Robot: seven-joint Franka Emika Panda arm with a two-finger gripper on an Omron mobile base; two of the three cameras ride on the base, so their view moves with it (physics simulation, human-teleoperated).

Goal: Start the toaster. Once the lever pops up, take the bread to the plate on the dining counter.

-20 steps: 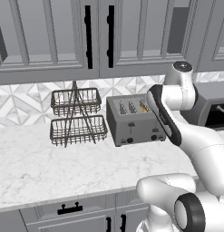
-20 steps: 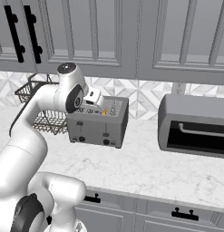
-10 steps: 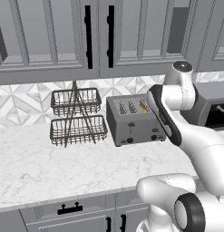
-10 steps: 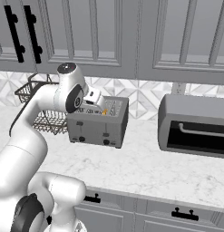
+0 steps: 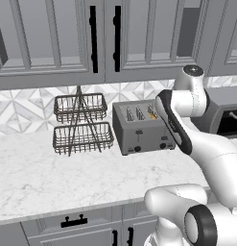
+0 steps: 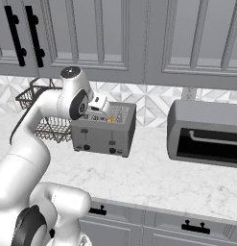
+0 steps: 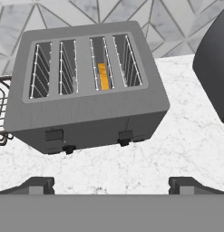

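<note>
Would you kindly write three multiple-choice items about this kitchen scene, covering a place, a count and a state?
1. Where is the bread?
A. On the counter
B. In the toaster's third slot from the wire basket side
C. In the wire basket

2. How many top slots has the toaster?
A. Two
B. Four
C. Six

3. How is the tool?
A. Open, holding nothing
B. Shut on the bread
C. Shut on a lever

Answers:
1 B, an orange slice sits low in that slot.
2 B, the hand view shows four.
3 A, its tips stand wide apart before the toaster.
</note>
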